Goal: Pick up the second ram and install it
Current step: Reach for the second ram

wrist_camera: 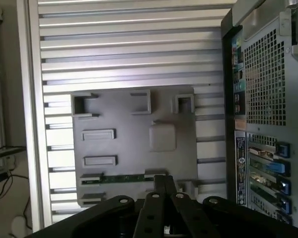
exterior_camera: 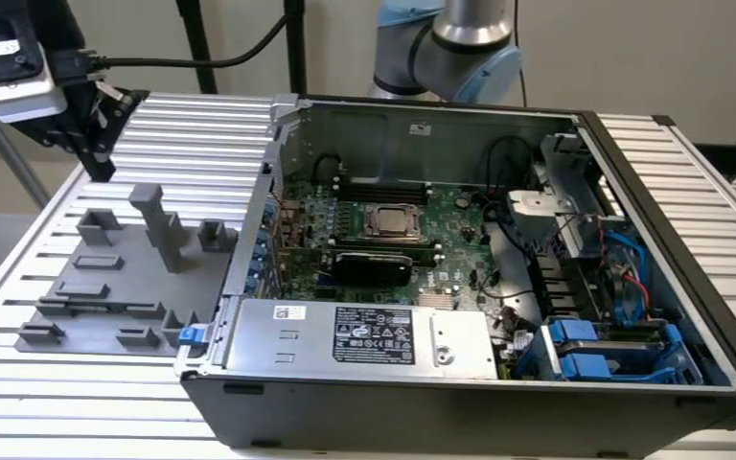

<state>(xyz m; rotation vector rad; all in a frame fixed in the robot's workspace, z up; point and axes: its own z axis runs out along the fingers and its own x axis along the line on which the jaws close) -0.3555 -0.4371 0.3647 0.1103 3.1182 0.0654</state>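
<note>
My gripper [exterior_camera: 93, 163] hangs over the ribbed bench [exterior_camera: 202, 125] at about ten o'clock in the exterior view, above the far edge of the grey holder plate [exterior_camera: 100, 287]. The open computer case [exterior_camera: 471, 407] sits from the centre out to three o'clock. The gripper is closed, but it carries nothing. The second ram [wrist_camera: 121, 177] stands on its long edge in a slot of the holder plate, a thin green strip just ahead of the gripper in the wrist view and not touched by it. So the pick-up is not yet made. The approach looks roughly lined up, and the grasp, the lift, the carry to the case and the seating all remain. On the motherboard [exterior_camera: 451, 225] the long slots lie at twelve o'clock from the silver processor socket [exterior_camera: 394, 222] — whether one already holds a stick I cannot make out.
</note>
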